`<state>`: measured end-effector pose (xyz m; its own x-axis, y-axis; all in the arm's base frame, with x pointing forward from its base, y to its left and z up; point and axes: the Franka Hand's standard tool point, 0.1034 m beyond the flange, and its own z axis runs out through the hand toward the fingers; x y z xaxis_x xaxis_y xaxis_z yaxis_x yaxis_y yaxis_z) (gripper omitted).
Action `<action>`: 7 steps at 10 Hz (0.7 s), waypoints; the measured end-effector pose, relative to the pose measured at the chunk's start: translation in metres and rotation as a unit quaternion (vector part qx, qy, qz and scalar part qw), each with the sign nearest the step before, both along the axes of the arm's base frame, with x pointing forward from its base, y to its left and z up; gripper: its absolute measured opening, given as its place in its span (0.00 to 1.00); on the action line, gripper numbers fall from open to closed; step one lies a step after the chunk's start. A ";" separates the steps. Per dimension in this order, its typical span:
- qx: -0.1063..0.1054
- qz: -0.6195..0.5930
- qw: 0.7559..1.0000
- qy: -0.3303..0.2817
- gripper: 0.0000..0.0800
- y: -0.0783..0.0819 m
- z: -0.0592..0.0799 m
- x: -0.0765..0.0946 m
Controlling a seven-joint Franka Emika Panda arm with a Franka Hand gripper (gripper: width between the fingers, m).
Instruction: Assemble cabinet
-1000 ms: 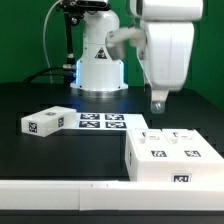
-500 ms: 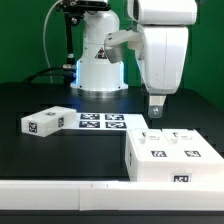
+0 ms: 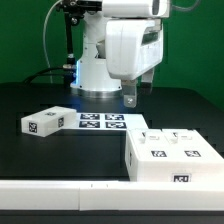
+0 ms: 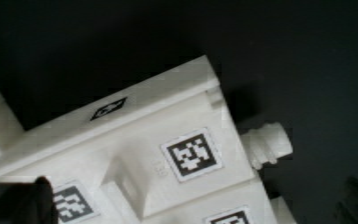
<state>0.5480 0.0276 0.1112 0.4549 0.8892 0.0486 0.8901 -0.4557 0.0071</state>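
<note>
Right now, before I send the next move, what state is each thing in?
White boxy plastic cabinet: lying on the black table, tags up, not gripped.
Small white tagged block: lying loose, apart from the cabinet.
Thin flat white marker board: flat on the table.
Gripper: in the air, nothing visibly held; jaws wide open.

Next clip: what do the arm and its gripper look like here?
The arm is glossy white with rounded, bulky shells; the gripper is tipped in dark grey. Black cables run to the left of the white base, which bears a triangle mark.
</note>
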 end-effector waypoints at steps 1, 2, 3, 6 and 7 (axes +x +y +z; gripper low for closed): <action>0.001 -0.032 0.999 0.002 1.00 0.000 0.000 0.000; 0.002 -0.058 0.998 0.003 1.00 0.000 0.000 0.000; 0.004 -0.097 0.995 0.005 1.00 0.001 -0.001 -0.001; 0.034 -0.278 0.959 -0.030 1.00 0.003 -0.006 -0.018; 0.051 -0.335 0.941 -0.026 1.00 0.000 -0.011 -0.023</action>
